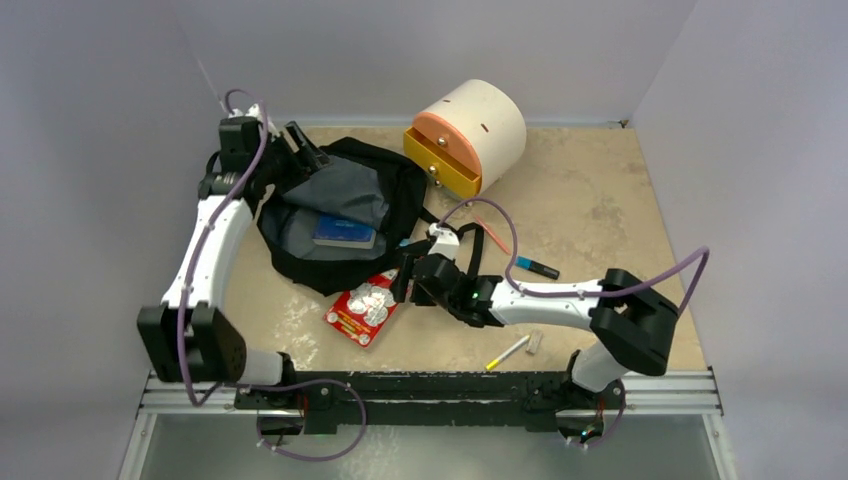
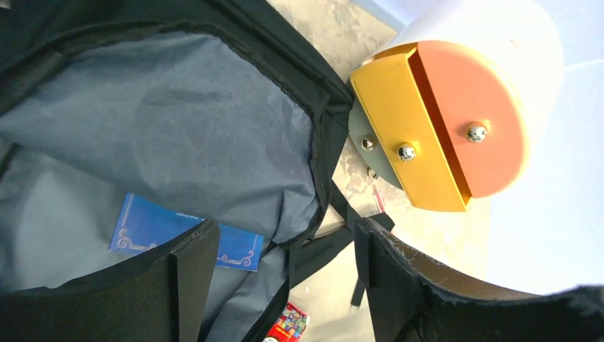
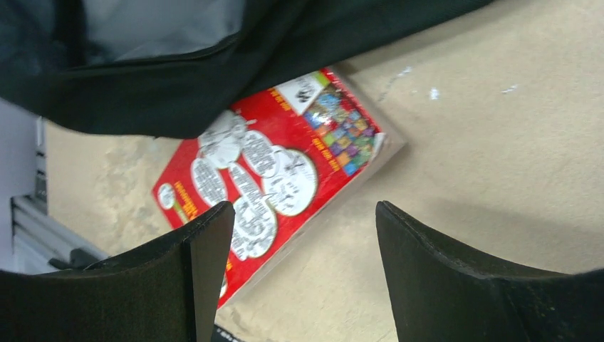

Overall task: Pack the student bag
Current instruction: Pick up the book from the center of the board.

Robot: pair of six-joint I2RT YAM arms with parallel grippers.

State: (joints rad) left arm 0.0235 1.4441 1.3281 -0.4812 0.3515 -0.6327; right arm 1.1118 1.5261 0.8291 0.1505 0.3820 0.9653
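The black student bag (image 1: 340, 215) lies open at the left-middle of the table, its blue-grey lining (image 2: 157, 121) showing, with a blue book (image 1: 344, 233) inside; the book also shows in the left wrist view (image 2: 153, 228). My left gripper (image 1: 305, 148) is open and empty above the bag's far rim. A red book with white comic bubbles (image 1: 366, 305) lies flat just in front of the bag, and shows in the right wrist view (image 3: 267, 171). My right gripper (image 1: 403, 285) is open and empty, right beside the red book's right edge.
A cream cylindrical drawer box with an orange-yellow front (image 1: 470, 135) stands at the back, one drawer pulled out. A blue and black marker (image 1: 537, 267), a yellow pen (image 1: 508, 352) and a small eraser (image 1: 535, 342) lie on the table at the right.
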